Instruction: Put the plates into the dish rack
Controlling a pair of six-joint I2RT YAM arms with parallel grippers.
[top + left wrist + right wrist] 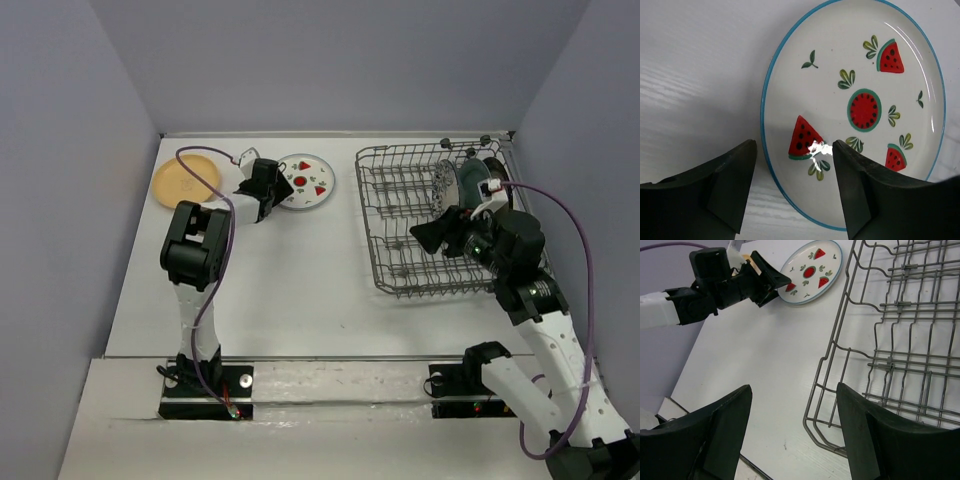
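Left wrist: left claw (794,148) open, empty, straddled rim of fruit-marked plate (855,60), likely for edge pinch | right claw (794,390) hung open, empty, by dish rack (890,360).

Smooth, glossy glaze with a bright glare spot on the white plate with red fruit marks (850,60). Thin grey metal wire, dull sheen, for the dish rack (889,362). Matt white table (690,75), faintly grained. Matt black plastic on the left gripper (794,150) and right gripper (794,395). Smooth finish on the orange-yellow plate (187,181).
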